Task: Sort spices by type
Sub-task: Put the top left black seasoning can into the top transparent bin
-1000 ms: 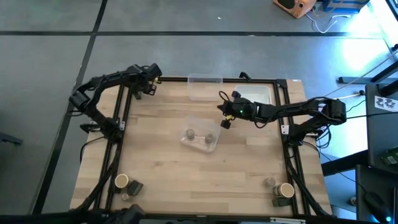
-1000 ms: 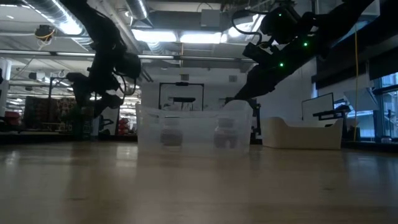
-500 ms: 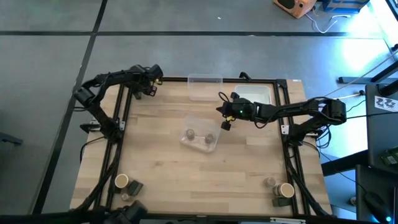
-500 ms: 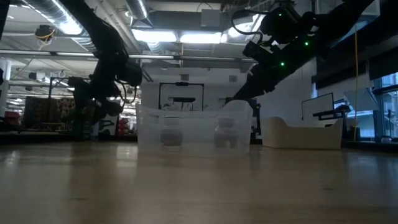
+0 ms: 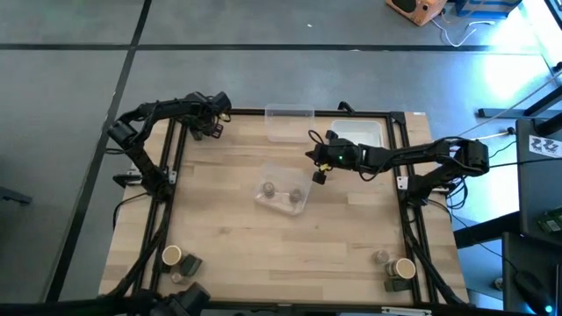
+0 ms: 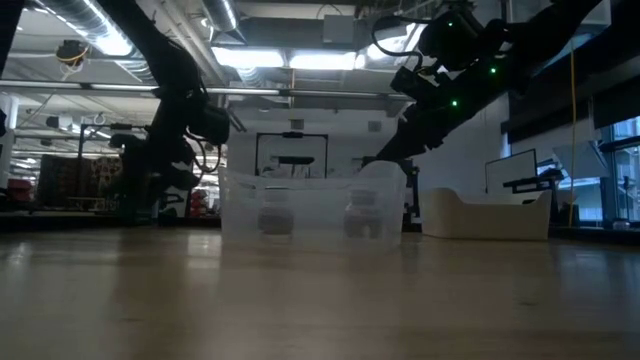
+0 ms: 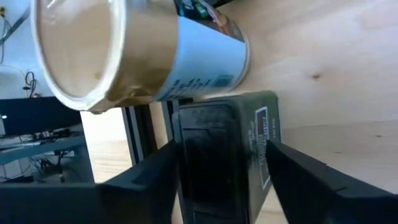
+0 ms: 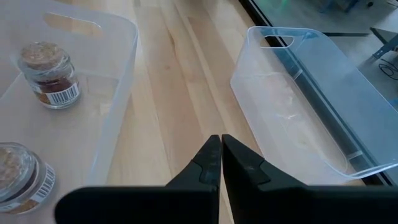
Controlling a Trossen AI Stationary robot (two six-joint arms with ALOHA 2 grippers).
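Spices [image 5: 269,189]: you have two jars in the middle bin [image 5: 303,209], and the near-corner clusters [image 5: 171,256] are unsorted. Right pincer [image 8: 221,146] is clenched and empty. Left pincer [image 7: 222,149] straddles a dark tin [image 7: 249,118]; I cannot tell if it grips.

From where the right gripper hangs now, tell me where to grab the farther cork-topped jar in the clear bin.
Take the cork-topped jar across its round glass body, just below the cork, coming straight down. It stands upright, and the walls of the clear bin would likely block a sideways approach. The right gripper is shut, so it should open first.
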